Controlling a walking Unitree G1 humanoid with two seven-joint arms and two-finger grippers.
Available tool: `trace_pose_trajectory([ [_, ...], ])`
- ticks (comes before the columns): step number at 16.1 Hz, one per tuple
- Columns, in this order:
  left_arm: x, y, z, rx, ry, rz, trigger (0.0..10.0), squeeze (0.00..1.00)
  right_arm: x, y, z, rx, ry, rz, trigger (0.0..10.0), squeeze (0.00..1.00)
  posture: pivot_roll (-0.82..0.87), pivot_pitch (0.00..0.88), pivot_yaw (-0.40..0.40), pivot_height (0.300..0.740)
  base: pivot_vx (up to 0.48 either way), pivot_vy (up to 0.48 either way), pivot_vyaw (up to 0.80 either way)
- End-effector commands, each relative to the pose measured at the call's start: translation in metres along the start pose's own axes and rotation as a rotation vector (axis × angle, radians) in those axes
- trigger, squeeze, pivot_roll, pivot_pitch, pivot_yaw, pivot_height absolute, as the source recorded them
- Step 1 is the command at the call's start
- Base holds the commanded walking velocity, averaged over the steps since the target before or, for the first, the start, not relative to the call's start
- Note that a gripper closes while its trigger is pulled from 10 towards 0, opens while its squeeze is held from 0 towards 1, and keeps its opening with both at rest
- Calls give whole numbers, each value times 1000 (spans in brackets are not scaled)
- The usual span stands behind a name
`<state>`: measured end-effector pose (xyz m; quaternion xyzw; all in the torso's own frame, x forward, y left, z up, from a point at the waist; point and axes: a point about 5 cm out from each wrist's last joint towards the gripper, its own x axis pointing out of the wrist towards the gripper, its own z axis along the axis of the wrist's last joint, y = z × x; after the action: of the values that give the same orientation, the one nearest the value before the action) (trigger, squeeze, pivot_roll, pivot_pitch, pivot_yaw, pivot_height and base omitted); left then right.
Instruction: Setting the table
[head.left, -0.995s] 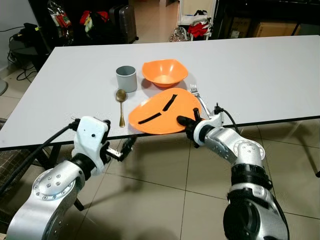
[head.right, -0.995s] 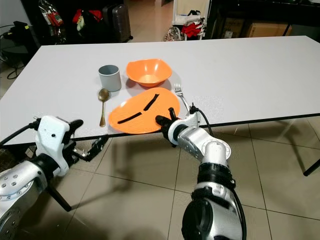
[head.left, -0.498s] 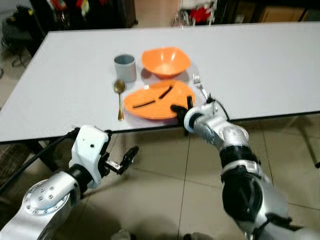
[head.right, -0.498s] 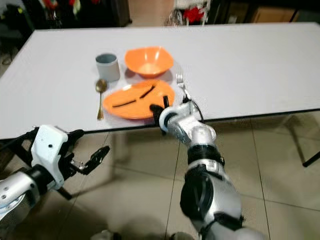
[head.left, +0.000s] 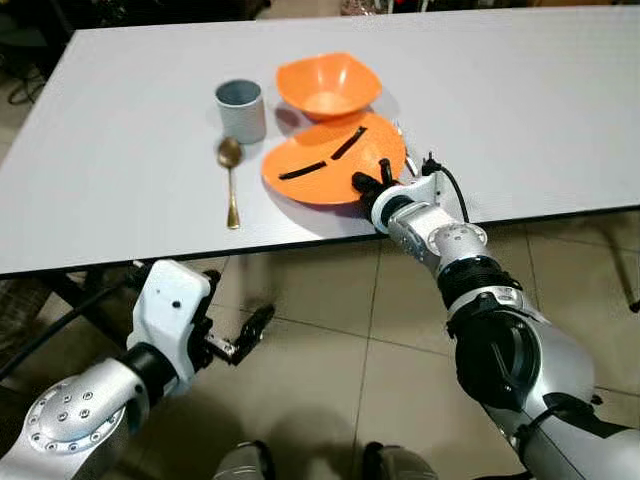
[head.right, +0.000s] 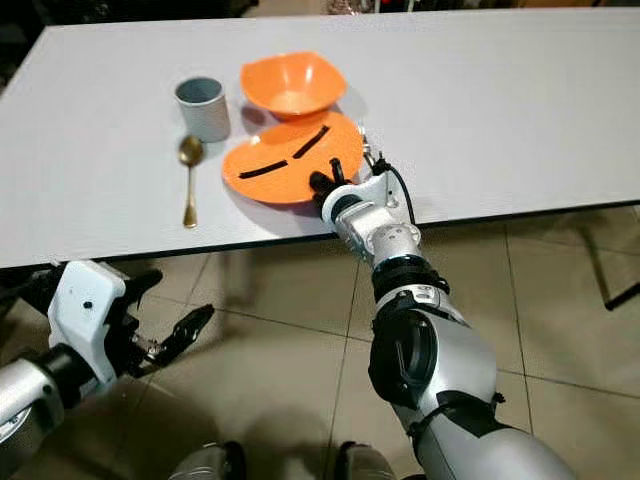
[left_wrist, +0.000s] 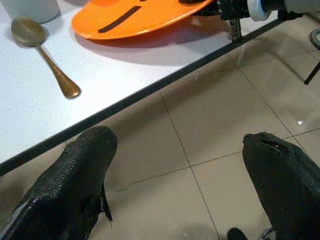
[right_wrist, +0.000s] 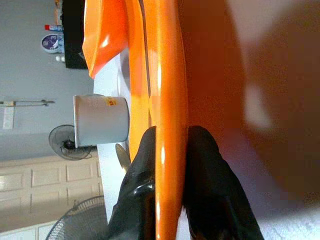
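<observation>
- Plate (head.left: 330, 160), orange and glossy with two black strips on it, is sitting tilted on the white table (head.left: 520, 100), its near rim raised.
- We are pinching that near rim with our right gripper (head.left: 372, 186), one finger above, one below.
- We are hanging our left gripper (head.left: 250, 330) spread wide in front of the table edge, well apart.
- Bowl (head.left: 327, 88), grey cup (head.left: 241, 110) and brass spoon (head.left: 230, 180) are lying beside it.
</observation>
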<state>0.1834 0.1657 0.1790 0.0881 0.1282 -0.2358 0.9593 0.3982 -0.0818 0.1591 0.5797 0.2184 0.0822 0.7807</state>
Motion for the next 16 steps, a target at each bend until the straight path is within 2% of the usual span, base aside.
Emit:
trace_pose_trajectory([
  [1, -4, -2, 2, 7, -1, 3, 10000, 0, 1, -6, -8, -25, 31, -38, 10000, 184, 22, 222, 9, 740, 0, 0, 0],
  [2, -5, -2, 2, 5, 1, 7, 10000, 0, 2, -5, -9, -17, 34, -28, 10000, 875, 21, 216, 6, 740, 0, 0, 0],
  [3, -5, -2, 3, 5, 2, 8, 10000, 0, 2, -5, -10, -18, 34, -25, 10000, 875, 21, 216, 6, 740, 0, 0, 0],
  [4, -4, -2, 3, 4, 1, 10, 10000, 0, 2, -6, -11, -16, 43, -21, 10000, 1000, 14, 204, 1, 740, 0, 0, 0],
  [9, 6, -3, 3, -2, -17, 4, 10000, 0, -2, -17, -10, 13, 77, -15, 10000, 1000, -10, 156, -2, 740, 0, 0, 0],
  [12, 17, -3, 4, 2, -29, -9, 10000, 0, -13, -28, -4, 25, 133, 3, 10000, 1000, -33, 106, 3, 740, 0, 0, 0],
  [15, 22, -3, 5, -1, -46, -10, 10000, 0, -32, -34, 4, 30, 135, 29, 10000, 1000, -44, 78, 13, 740, 0, 0, 0],
  [16, 25, -2, 5, -2, -52, -13, 10000, 0, -43, -35, 6, 24, 126, 50, 10000, 1000, -52, 60, 25, 740, 0, 0, 0],
])
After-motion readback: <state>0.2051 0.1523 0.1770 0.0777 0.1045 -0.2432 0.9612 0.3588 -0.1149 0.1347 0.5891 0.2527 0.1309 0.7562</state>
